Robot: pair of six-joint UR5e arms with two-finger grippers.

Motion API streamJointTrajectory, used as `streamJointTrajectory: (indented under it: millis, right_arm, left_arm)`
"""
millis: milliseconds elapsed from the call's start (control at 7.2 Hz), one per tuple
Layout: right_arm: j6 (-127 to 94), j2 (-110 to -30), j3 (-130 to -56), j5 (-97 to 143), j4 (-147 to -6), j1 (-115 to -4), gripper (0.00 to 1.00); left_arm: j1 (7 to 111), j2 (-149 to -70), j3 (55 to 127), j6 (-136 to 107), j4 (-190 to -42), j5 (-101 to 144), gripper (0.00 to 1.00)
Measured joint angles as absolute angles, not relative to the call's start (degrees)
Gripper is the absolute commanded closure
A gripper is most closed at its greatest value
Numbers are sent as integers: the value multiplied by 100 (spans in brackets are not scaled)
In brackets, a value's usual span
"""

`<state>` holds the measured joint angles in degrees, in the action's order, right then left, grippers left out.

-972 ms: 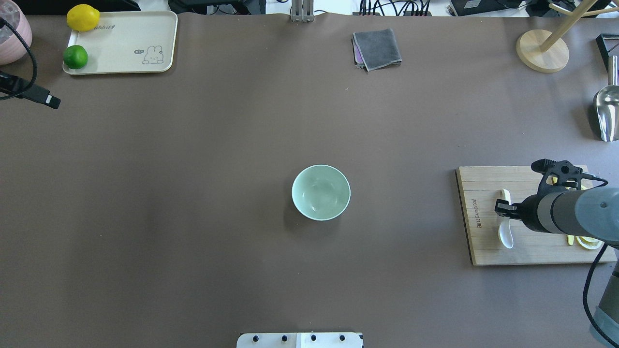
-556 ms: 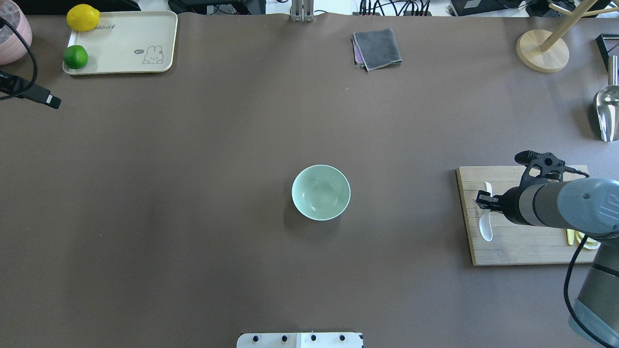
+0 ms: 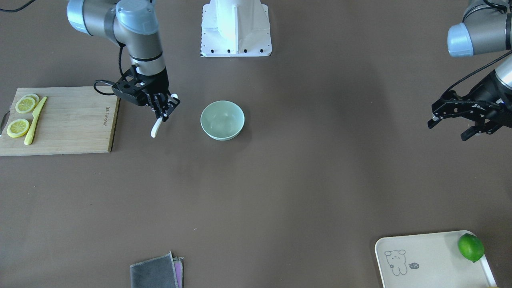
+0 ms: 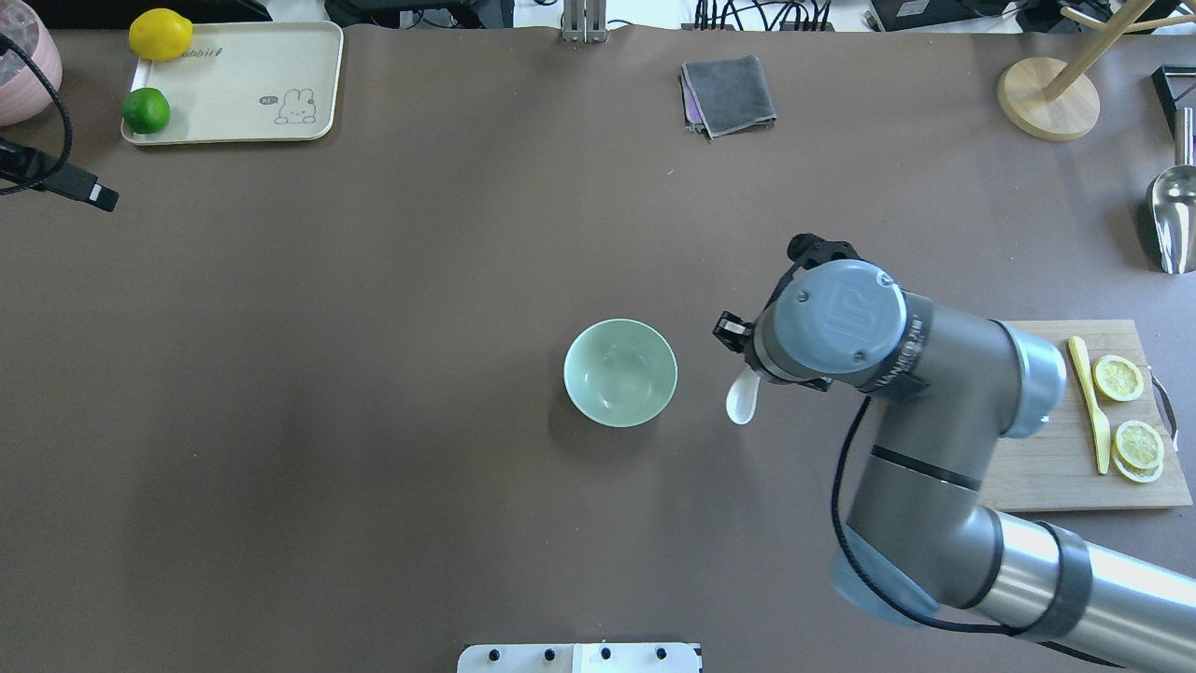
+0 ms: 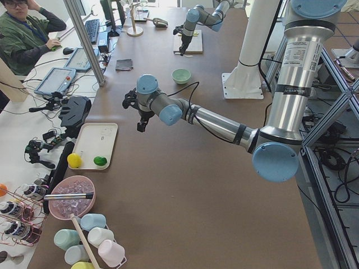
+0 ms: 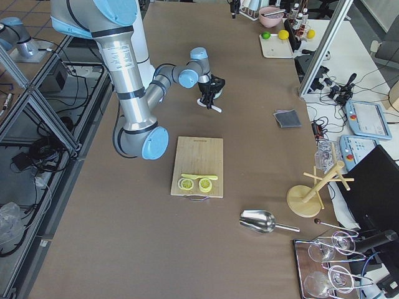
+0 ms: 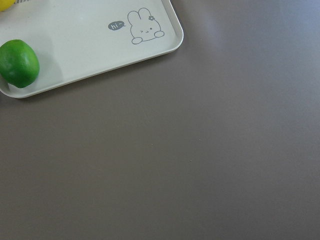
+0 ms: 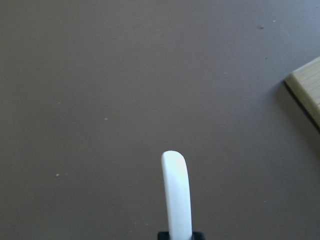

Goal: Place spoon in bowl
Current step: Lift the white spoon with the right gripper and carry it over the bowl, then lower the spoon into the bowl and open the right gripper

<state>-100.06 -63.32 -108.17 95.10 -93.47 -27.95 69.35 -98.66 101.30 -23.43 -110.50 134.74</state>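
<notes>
The right pincer is clamping the white spoon around its middle and holding it above the desk. In the overhead view, the spoon is near the green bowl, at its 3 o'clock. The left pincer, fingers apart, is hovering far off at 10 o'clock.

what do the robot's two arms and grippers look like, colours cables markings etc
The right arm and left arm are round silver-grey tubes with pale blue-grey joint caps. One cap on the right arm bears a UR logo. A thin black cable hangs loose beside each forearm. The right gripper and left gripper are matte black and two-fingered, with perforated, skeletal frames.
</notes>
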Motion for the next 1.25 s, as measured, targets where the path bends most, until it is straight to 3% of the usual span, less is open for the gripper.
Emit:
streamJointTrajectory:
  millis: [278, 417, 556, 1250]
  right_arm:
    - [-10475, -5276, -10091, 9408, -9543, -2659, 100]
    - [-10581, -5000, -9855, 9360, -9560, -2608, 35]
    - [-10602, -4886, -9750, 9313, -9561, -2573, 0]
    - [-9628, -4954, -10096, 9639, -9729, -2960, 0]
  left_arm:
    - [6931, -9825, 10125, -2352, -11104, 13478, 2]
    - [6930, -9815, 10125, -2354, -11123, 13485, 2]
    - [6929, -9812, 10122, -2355, -11131, 13489, 2]
    - [6918, -9815, 10084, -2340, -11136, 13499, 2]
